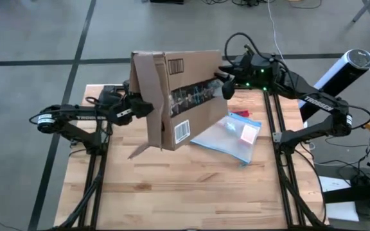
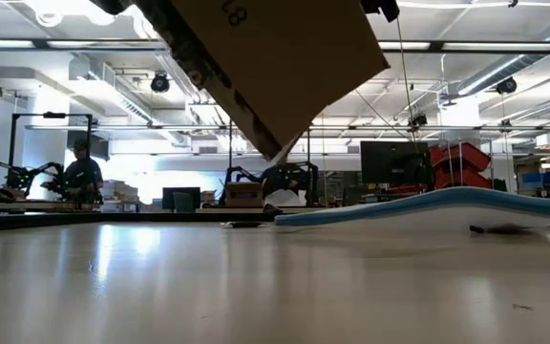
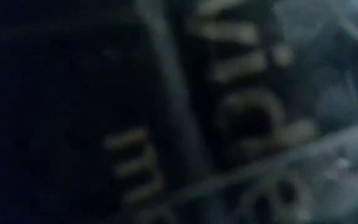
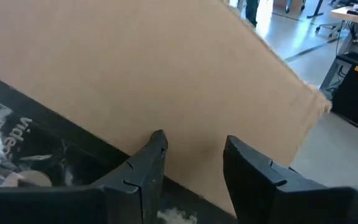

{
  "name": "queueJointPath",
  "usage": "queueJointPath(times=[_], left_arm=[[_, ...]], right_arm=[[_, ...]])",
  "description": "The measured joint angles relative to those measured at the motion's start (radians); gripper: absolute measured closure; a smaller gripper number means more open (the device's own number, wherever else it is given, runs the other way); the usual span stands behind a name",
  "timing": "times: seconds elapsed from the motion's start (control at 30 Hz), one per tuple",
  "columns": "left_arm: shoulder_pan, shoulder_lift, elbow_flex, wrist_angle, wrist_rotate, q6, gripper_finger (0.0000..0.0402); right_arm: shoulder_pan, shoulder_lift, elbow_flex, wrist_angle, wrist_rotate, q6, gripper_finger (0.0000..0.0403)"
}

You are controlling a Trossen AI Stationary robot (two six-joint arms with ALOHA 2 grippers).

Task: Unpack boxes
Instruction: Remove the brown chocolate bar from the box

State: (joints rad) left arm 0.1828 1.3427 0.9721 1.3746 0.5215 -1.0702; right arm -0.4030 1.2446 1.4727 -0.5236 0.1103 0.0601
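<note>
High view shows the brown cardboard box (image 1: pixel 175 96) lifted and tilted above the wooden table (image 1: pixel 172 192), white barcode label facing out, one flap hanging. Left gripper (image 1: pixel 143 108) and right gripper (image 1: pixel 225 86) press its opposite ends; the right's fingers are apart, but whether the left is clenched cannot be told. A clear plastic pouch (image 1: pixel 230 136) lies beside it.

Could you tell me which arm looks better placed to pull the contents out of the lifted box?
Probably the left: its hand is at the box's open flap end, while the right hand steadies the far side.
</note>
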Motion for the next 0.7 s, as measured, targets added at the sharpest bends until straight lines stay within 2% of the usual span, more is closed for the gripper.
queueJointPath(times=[0.13, 0.23, 0.33, 0.47, 0.6, 0.7], left_arm=[[0.013, -0.009, 0.000, -0.114, 0.075, 0.006, 0.0401], [0.033, -0.041, 0.000, -0.306, 0.140, 0.043, 0.0401], [0.071, -0.108, 0.000, -0.593, 0.171, 0.147, 0.0401], [0.145, -0.216, 0.047, -1.100, 0.180, 0.351, 0.0401], [0.204, -0.297, 0.152, -1.586, 0.083, 0.582, 0.0401], [0.223, -0.330, 0.249, -1.840, -0.046, 0.711, 0.0401]], right_arm=[[0.000, -0.007, 0.000, -0.017, 0.001, 0.018, 0.0270], [0.001, -0.013, -0.001, -0.050, -0.005, 0.024, 0.0267], [0.001, -0.018, -0.001, -0.088, -0.007, 0.034, 0.0261], [0.002, -0.022, -0.001, -0.125, -0.008, 0.037, 0.0255], [0.002, -0.023, -0.001, -0.133, -0.007, 0.036, 0.0252], [0.002, -0.023, -0.001, -0.131, -0.006, 0.030, 0.0252]])
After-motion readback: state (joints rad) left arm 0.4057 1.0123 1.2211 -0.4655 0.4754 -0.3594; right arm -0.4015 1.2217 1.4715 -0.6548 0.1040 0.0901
